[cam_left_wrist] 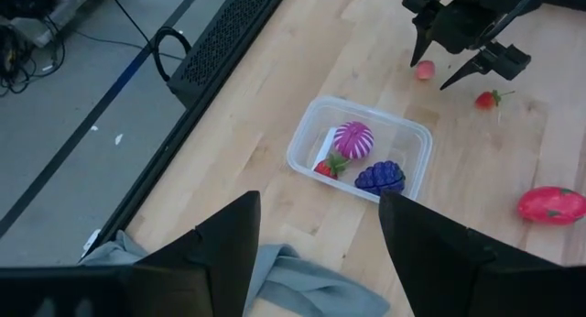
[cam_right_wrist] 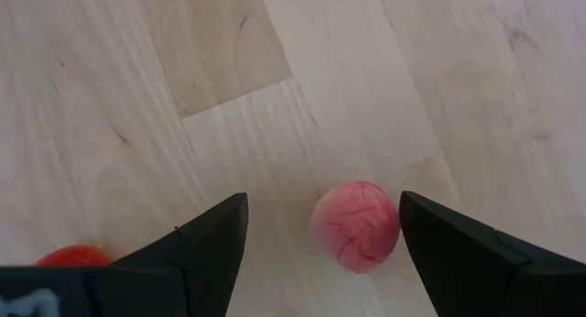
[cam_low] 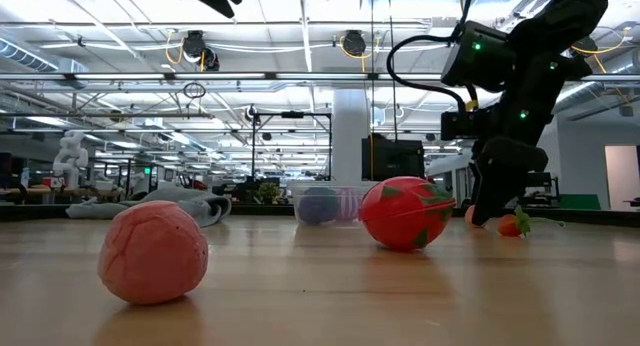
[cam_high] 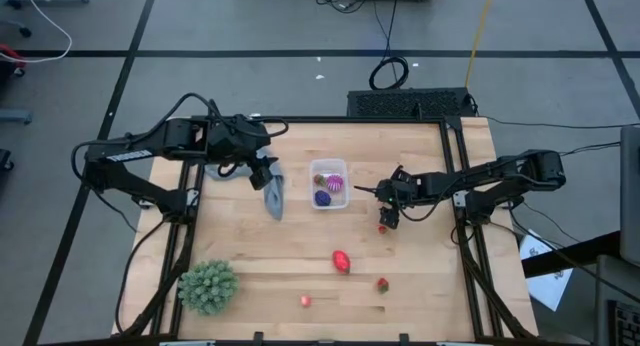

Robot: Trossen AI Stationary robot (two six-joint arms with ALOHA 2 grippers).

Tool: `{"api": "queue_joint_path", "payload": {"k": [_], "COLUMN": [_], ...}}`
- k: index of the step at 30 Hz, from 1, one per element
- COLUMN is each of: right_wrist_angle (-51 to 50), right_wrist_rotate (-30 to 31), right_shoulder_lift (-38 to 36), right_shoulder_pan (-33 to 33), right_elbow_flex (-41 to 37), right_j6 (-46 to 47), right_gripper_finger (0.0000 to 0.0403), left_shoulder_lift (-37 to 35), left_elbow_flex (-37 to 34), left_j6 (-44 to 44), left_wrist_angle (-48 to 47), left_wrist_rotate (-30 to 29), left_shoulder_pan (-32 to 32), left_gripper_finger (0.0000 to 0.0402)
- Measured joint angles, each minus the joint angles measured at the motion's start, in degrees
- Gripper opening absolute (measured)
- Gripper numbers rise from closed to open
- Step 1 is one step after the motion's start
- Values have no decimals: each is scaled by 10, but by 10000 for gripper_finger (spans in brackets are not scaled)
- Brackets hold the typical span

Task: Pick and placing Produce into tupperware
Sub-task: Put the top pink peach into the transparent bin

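The clear tupperware [cam_high: 328,184] [cam_left_wrist: 407,138] stands mid-table and holds a magenta spiky fruit [cam_left_wrist: 352,138], a dark blue one [cam_left_wrist: 380,177] and a small red berry [cam_left_wrist: 325,168]. My right gripper [cam_high: 388,218] [cam_right_wrist: 322,198] is open and points down just right of the tupperware. Its fingers stand on either side of a pale pink berry [cam_right_wrist: 355,225] on the wood without touching it. A red berry with a green stalk [cam_high: 382,227] [cam_left_wrist: 485,99] lies beside it. My left gripper [cam_high: 265,176] [cam_left_wrist: 316,253] hovers open over the grey cloth [cam_high: 275,198].
A larger red-pink fruit [cam_high: 341,261] [cam_low: 405,213], a small red berry [cam_high: 382,284] and a pink berry [cam_high: 305,300] [cam_low: 152,251] lie toward the near edge. The green spiky ball [cam_high: 208,286] sits at the near left corner.
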Motion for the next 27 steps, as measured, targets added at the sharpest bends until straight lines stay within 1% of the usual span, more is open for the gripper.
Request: {"api": "queue_joint_path", "payload": {"k": [9,27], "right_wrist_angle": [0,2], "right_wrist_rotate": [0,5], "right_shoulder_lift": [0,0], "right_shoulder_pan": [0,0], "right_elbow_flex": [0,0], "right_j6": [0,-1], "right_gripper_finger": [228,133], "left_shoulder_lift": [0,0], "left_elbow_flex": [0,0], "left_j6": [-4,-5], "left_wrist_angle": [-9,-9], "left_wrist_rotate": [0,0], "left_shoulder_pan": [0,0], "left_gripper_finger": [230,230]}}
